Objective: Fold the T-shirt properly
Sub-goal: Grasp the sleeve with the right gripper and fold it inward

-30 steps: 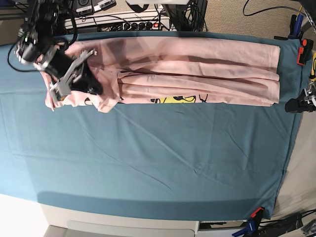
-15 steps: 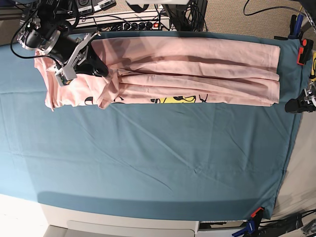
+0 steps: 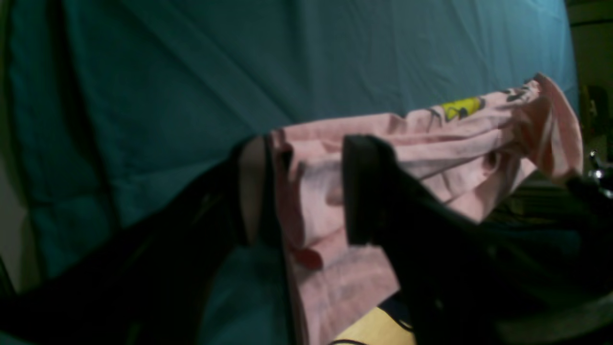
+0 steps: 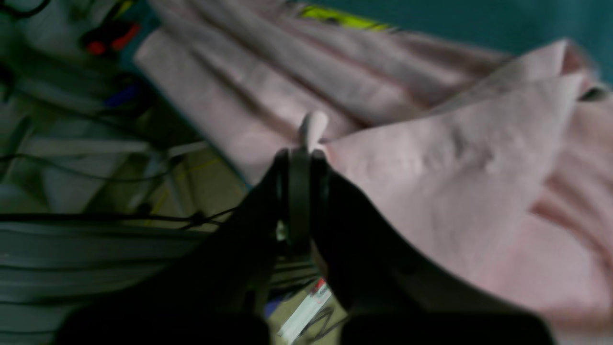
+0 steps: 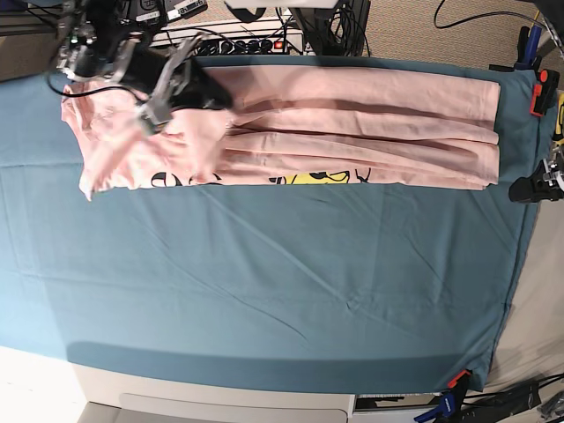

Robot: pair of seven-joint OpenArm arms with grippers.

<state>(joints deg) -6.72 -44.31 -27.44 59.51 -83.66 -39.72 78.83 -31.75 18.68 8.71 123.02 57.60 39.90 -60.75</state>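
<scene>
Item: T-shirt (image 5: 352, 123), pale pink cotton, folded into a long band along the far edge of the desk's teal cloth (image 5: 264, 282).

Base view: yellow graphic at the band's near edge.

Right wrist view only: right gripper (image 4: 300, 158), jaws pinching a pink fold.

Left wrist view: left gripper (image 3: 306, 191), jaws spread, nothing between them.

Change: right gripper now further toward the shirt's middle.

R gripper (image 4: 299, 158) clamped, L gripper (image 3: 306, 191) agape
</scene>
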